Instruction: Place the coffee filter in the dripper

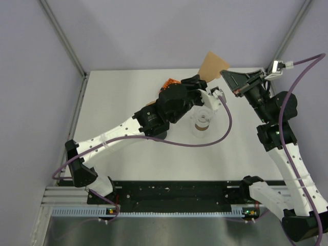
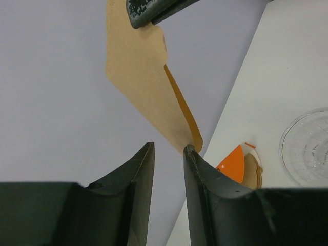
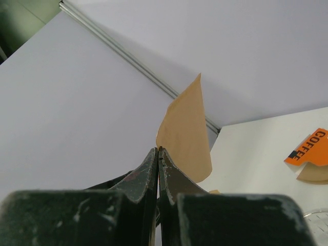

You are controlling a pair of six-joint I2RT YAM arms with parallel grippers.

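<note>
**Fingers on the right pinch the filter aloft; left ones stand spread beside it**

Top view: the right fingers (image 1: 231, 81) come in from the upper right and are pressed together on the lower right edge of the filter (image 1: 212, 65). The filter is a brown paper fan held in the air above the far edge of the desk (image 1: 128, 154). The left fingers (image 1: 197, 81) sit just left of the filter's lower edge. Whether they touch it cannot be told from here. The clear dripper (image 1: 202, 122) stands on the desk near the middle of the frame, below and slightly left of the filter and well apart from it. An orange pack (image 1: 169, 82) shows above the left arm.

Left wrist view: the left fingers (image 2: 138, 174) rise from the bottom edge, spread with a clear gap between them. The filter (image 2: 136, 66) hangs aslant against the wall (image 2: 51, 102). Its lower tip reaches just above the tip of the finger on the right. The right fingers (image 2: 154, 7) clamp its top corner at the upper edge. The dripper (image 2: 307, 148) lies at the right edge, and the orange pack (image 2: 233, 165) lies left of it.

Right wrist view: the right fingers (image 3: 147, 174) are closed tight on the filter (image 3: 187, 130), which stands up just behind them at centre. The pack (image 3: 310, 146), lettered COFFEE, lies on the desk at the right edge.
</note>
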